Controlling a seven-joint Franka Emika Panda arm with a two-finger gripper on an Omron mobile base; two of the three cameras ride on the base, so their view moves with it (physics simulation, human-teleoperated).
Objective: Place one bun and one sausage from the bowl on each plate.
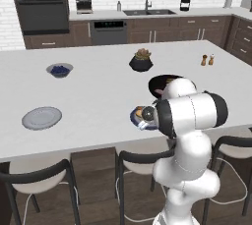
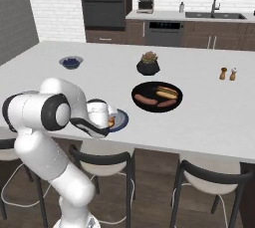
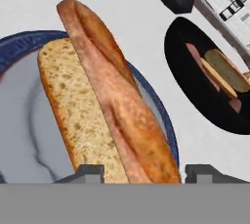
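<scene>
1. Jaws stand apart, one dark fingertip (image 3: 87, 173) on either side of the bun (image 3: 117, 105); you cannot tell from the hand view whether they are pressing on it or merely flanking it.
2. Gripper (image 3: 141, 174) hangs low over the blue-rimmed plate (image 3: 161, 115), close above the food, looking down at a clear slant.
3. Bun's crusty half is long and reddish brown, and you see it run up the hand view from between the fingertips, lying along the pale half's right edge and reaching past the plate's rim at its far end.
4. Bun (image 3: 73, 105) lies flat on that plate, its pale cut face up, beside and partly under its crusty other half.
5. Blue-rimmed plate sits near the front edge of the white counter (image 2: 209, 117); in the right base view you see it just past the robot's hand (image 2: 98, 115).
6. Black bowl (image 2: 157, 96) rests on the counter close beyond the plate, apart from it, and you can make out one bun and two sausages inside.
7. Plain grey plate (image 1: 42, 118) lies well to the left along the front of the counter, bare.
8. Potted succulent (image 2: 148, 64) stands behind the bowl; a small bowl of blue berries (image 1: 59, 70) sits far back left; two shakers (image 2: 227, 74) stand to the right.
</scene>
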